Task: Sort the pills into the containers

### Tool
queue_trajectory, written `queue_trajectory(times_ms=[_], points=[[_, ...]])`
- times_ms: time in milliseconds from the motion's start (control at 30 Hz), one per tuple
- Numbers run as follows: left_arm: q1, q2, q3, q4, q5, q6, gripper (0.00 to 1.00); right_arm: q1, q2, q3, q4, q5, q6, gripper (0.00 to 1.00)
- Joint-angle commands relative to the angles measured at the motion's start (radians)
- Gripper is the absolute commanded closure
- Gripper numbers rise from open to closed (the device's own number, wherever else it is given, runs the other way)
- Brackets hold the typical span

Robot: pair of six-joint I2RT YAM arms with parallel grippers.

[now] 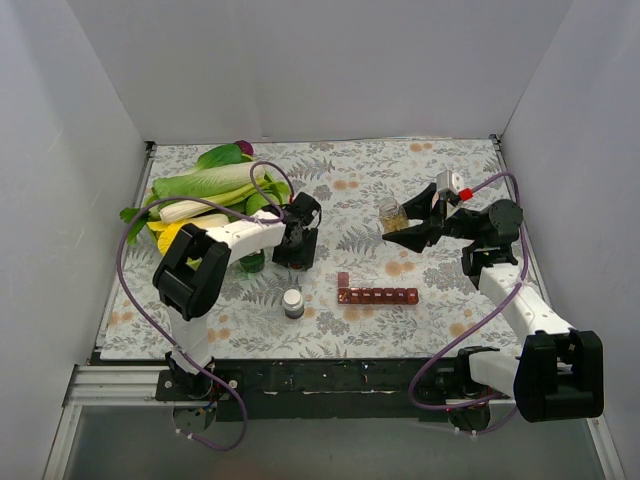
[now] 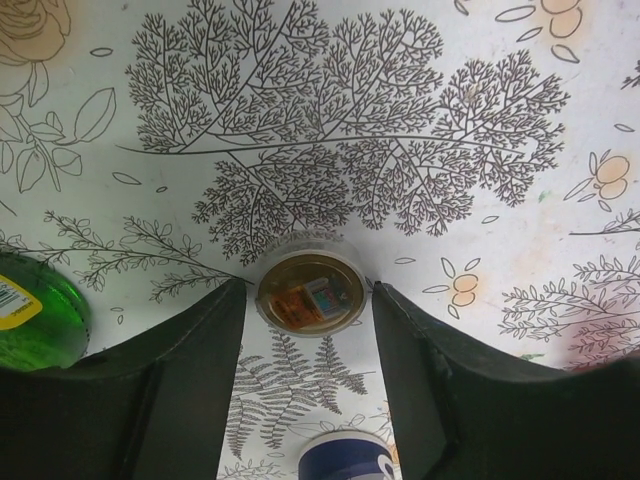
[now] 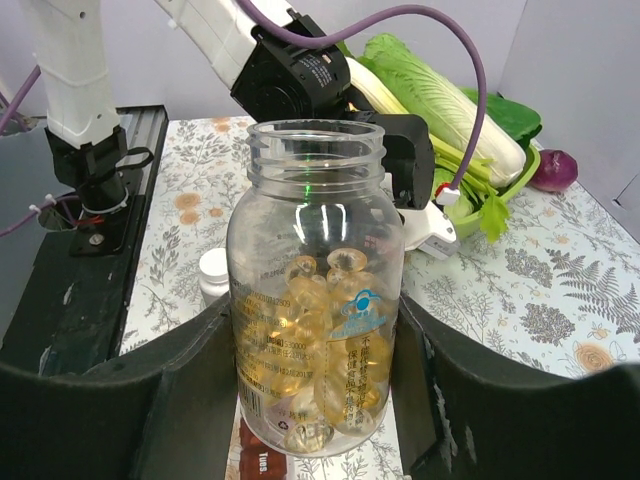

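The pills (image 3: 325, 335) are yellow translucent softgels inside a clear, uncapped bottle (image 1: 392, 215). My right gripper (image 3: 315, 400) is shut on that bottle and holds it upright above the mat at the right. The containers (image 1: 377, 294), a dark red strip of small compartments, lie on the mat in front; one end shows under the bottle (image 3: 262, 462). My left gripper (image 2: 308, 295) points down at the mat. Its jaws stand open, close on either side of a small round clear-rimmed cap (image 2: 311, 291) with orange and blue inside.
A small grey bottle with a white cap (image 1: 293, 302) stands near the left gripper. A green bottle (image 2: 35, 320) stands to its left. Leafy vegetables (image 1: 215, 195) fill the back left corner. A blue-and-white round thing (image 2: 345, 455) sits under the left wrist.
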Motion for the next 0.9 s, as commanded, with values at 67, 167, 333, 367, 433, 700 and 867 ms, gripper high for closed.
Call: queue_trajectory(times_ms=[67,167,333,367,433,700,867], points=[[-0.01,0.0,0.049,-0.008,-0.046,-0.001,0.6,0.002,-0.018,-0.008,0.003,-0.004,-0.027,0.99],[-0.009,-0.009,0.068,-0.008,-0.041,0.004,0.7,0.002,-0.018,-0.008,-0.011,-0.01,-0.039,0.99],[-0.01,-0.101,0.118,0.013,0.116,0.022,0.73,0.0,-0.02,0.027,-0.227,-0.056,-0.218,0.99],[-0.01,-0.126,0.131,0.024,0.176,0.019,0.73,0.006,-0.02,0.04,-0.276,-0.067,-0.302,0.99],[-0.007,-0.201,0.148,0.068,0.337,0.009,0.73,0.013,-0.02,0.044,-0.38,-0.067,-0.376,0.99],[0.067,-0.322,0.136,0.26,0.805,-0.287,0.73,0.1,-0.014,0.124,-0.837,0.105,-0.876,0.99],[0.08,-0.339,0.125,0.346,0.925,-0.399,0.74,0.143,-0.021,0.127,-0.905,0.215,-0.943,0.99]])
